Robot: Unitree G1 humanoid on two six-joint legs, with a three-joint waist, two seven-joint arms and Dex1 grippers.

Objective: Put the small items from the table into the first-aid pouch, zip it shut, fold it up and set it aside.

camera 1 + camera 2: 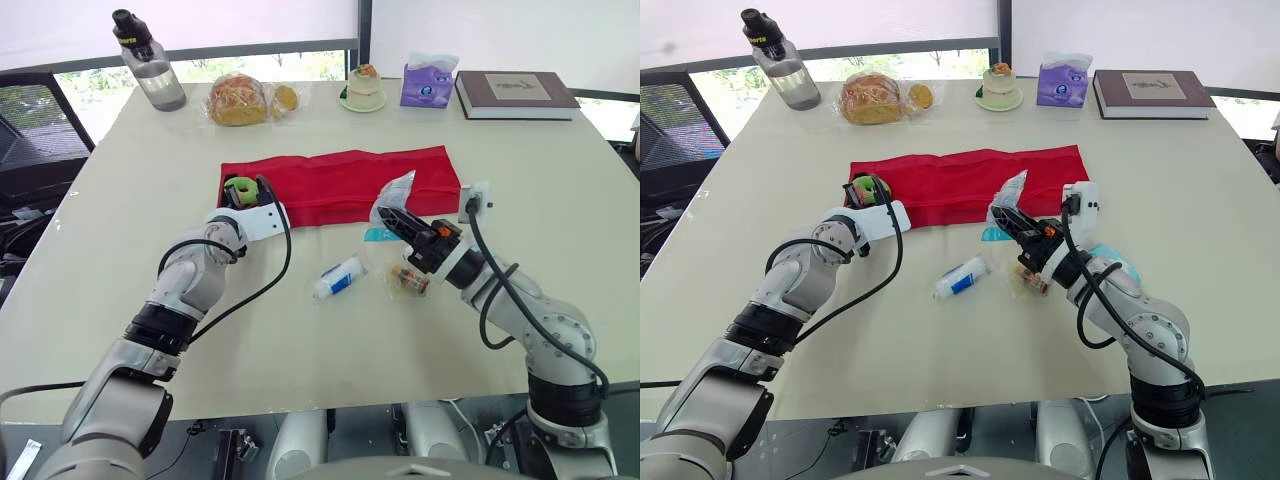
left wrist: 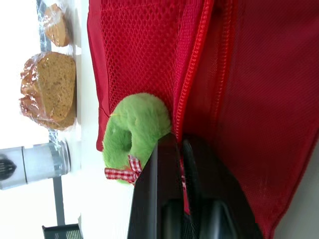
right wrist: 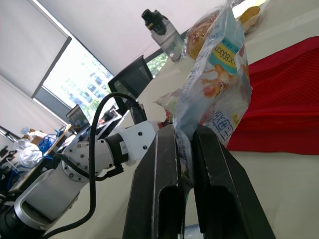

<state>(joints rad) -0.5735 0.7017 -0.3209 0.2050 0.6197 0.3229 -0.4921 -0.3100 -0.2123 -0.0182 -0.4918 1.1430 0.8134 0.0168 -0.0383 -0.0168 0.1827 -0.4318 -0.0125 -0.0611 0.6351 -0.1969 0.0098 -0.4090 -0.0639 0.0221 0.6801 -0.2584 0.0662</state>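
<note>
The red first-aid pouch point(image 1: 350, 180) lies flat and unfolded across the middle of the table. My left gripper point(image 1: 248, 196) is at its left end, shut on the pouch's zipper edge point(image 2: 192, 74). A green plush toy point(image 2: 137, 130) with a checked ribbon rests right beside those fingers. My right gripper point(image 1: 392, 217) hovers just in front of the pouch, shut on a clear snack packet point(image 3: 219, 79) that stands upright. A white tube with a blue label point(image 1: 338, 277) and a small wrapped snack point(image 1: 409, 280) lie on the table in front of the pouch.
Along the far edge stand a water bottle point(image 1: 150, 62), bagged bread point(image 1: 240, 98), a cupcake on a plate point(image 1: 363, 88), a purple tissue pack point(image 1: 427, 82) and a book point(image 1: 515, 93). A light-blue item point(image 1: 1106, 252) peeks out behind my right forearm.
</note>
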